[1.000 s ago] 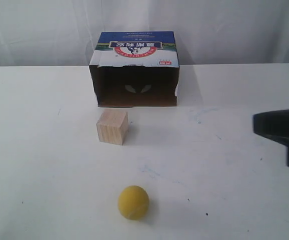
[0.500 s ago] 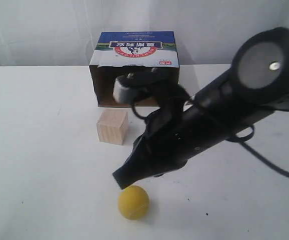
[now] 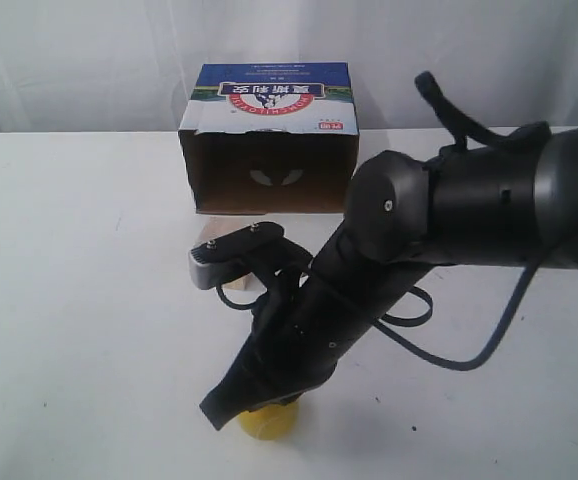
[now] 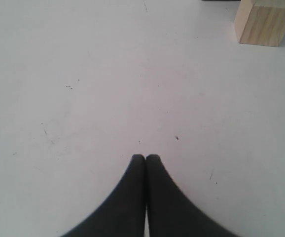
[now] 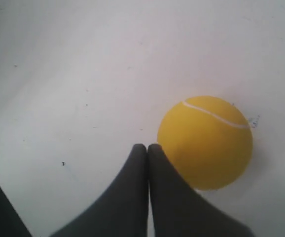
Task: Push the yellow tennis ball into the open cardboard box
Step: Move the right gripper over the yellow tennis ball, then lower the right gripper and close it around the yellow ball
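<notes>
The yellow tennis ball lies on the white table, close beside the tips of my right gripper, which is shut with nothing in it. In the exterior view only the ball's lower part shows under the right arm, whose gripper points down to the near left. The open cardboard box stands at the back with its dark opening facing the ball. My left gripper is shut and empty over bare table; it does not show in the exterior view.
A pale wooden cube stands between ball and box; in the exterior view only a sliver of the cube shows behind the right arm. White table all round, curtain behind.
The right arm swung in from the right edge and dropped across the table, its shut gripper now down beside the ball. The arm now hides most of the cube and ball. The ball stays put.
</notes>
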You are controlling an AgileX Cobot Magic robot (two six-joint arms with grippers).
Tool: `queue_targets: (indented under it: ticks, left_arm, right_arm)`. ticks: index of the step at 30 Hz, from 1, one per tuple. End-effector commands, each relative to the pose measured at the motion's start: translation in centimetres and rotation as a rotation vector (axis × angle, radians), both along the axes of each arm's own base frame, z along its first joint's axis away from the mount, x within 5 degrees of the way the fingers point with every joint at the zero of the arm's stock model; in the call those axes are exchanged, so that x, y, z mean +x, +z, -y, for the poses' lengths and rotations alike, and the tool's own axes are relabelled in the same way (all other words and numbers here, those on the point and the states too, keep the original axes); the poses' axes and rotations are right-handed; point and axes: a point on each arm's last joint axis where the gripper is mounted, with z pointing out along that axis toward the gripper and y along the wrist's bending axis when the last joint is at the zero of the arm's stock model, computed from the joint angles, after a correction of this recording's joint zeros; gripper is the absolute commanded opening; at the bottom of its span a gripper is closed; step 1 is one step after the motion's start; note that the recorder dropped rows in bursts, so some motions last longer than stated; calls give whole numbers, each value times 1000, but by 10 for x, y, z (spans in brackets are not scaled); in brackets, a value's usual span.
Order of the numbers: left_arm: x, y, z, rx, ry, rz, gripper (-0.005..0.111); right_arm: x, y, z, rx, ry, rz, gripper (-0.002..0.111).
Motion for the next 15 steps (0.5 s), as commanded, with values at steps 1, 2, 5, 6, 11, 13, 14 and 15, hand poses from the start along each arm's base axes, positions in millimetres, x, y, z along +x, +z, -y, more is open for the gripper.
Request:
queue_targets:
  ticks: [1, 2, 5, 6, 11, 13, 14, 15]
  left_arm:
    - [-2, -4, 0, 8, -9, -33, 0]
    - [-2, -4, 0, 8, -9, -33, 0]
    - [-2, -4, 0, 8, -9, -33, 0]
    - [-2, -4, 0, 8, -9, -33, 0]
    - [-2, -4, 0, 8, -9, -33, 0]
    - [-2, -4, 0, 8, -9, -33, 0]
    - [-2, -4, 0, 8, -9, -33, 0]
    - [-2, -4, 0, 8, -9, -33, 0]
  right_arm:
    - [4, -15, -3, -36, 17, -4, 0]
    - [5, -20, -3, -51, 22, -7, 0]
    - [11, -24, 4, -115, 1, 29, 0]
    - [14, -25, 9, -135, -16, 37, 0]
    - [31, -23, 29, -171, -77, 56, 0]
    - [38, -22, 37, -180, -101, 69, 0]
    - [41, -20, 41, -180, -112, 81, 0]
    - [43, -17, 43, -176, -119, 94, 0]
